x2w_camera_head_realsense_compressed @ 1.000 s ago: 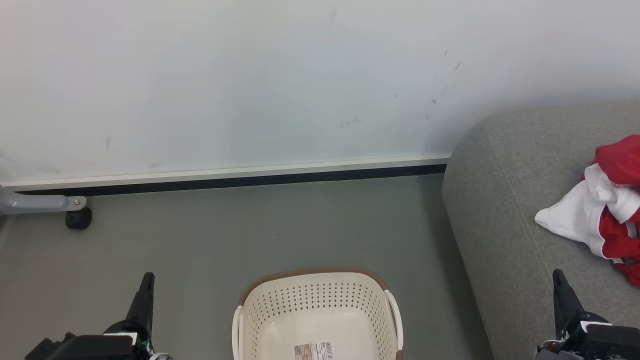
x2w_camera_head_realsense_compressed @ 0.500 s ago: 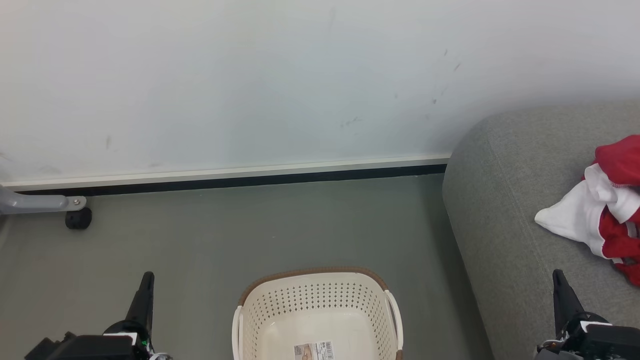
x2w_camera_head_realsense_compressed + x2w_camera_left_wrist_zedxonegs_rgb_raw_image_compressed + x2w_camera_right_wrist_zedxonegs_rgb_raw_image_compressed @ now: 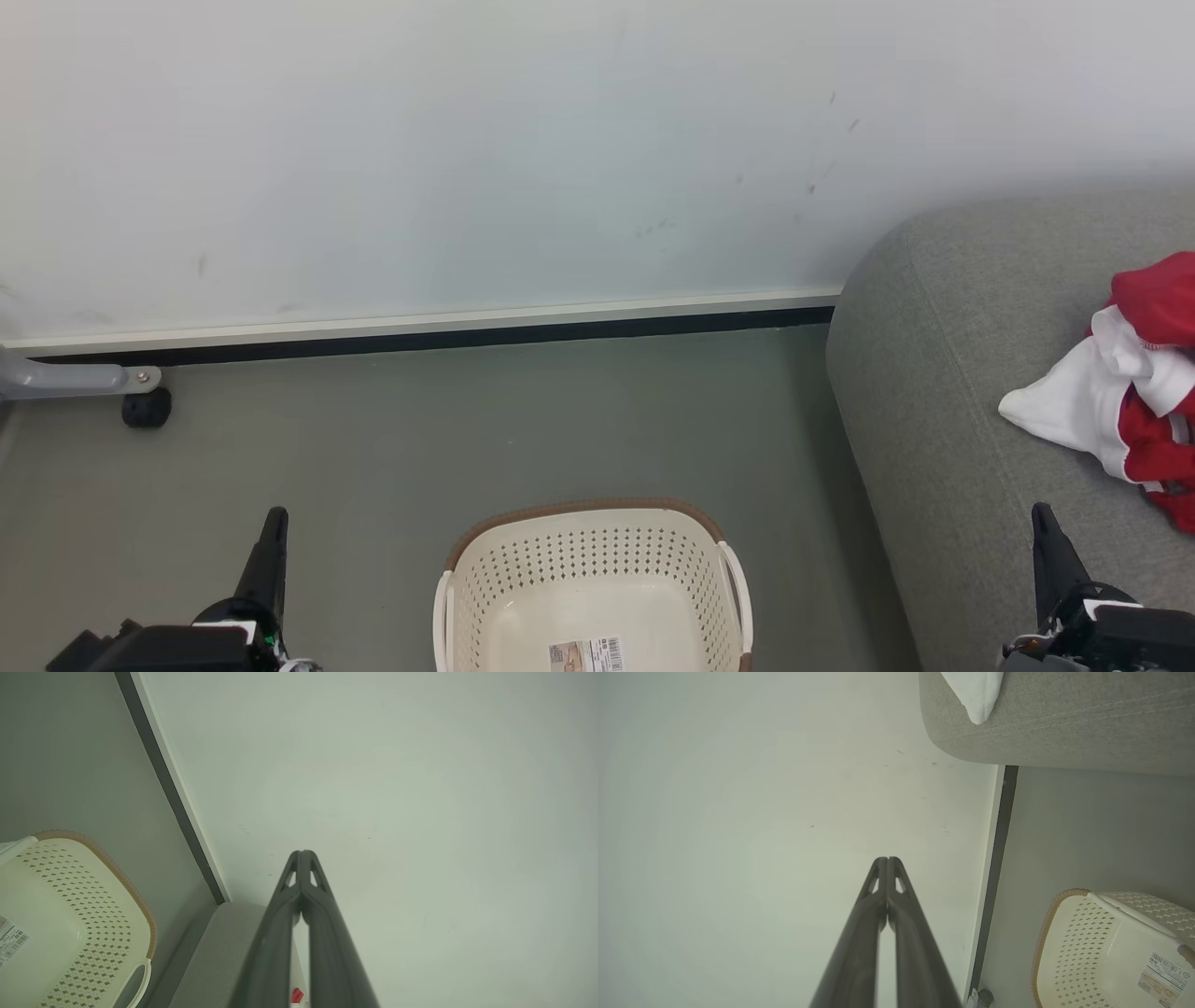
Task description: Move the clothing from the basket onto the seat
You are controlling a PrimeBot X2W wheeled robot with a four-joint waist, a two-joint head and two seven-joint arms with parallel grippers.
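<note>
- We see the left gripper at the lower left of the head view, its fingers pressed tip to tip.
- The right gripper, at the lower right, is likewise closed on itself.
- The red and white clothing lies on the grey sofa seat, at the right edge.
- The perforated basket stands at the bottom centre on the floor.

1. The clothing is a crumpled heap of bright red and white pieces lying on the seat, cut off by the right edge of the head view. A white corner points toward the seat's rounded end.
2. The basket is cream-white and perforated with a brown woven-look rim. It stands upright on the floor, just beside the seat, with a barcode label on its bottom.
3. The seat is light grey fabric with a rounded edge and a stitched seam. Its end stands against the wall.
</note>
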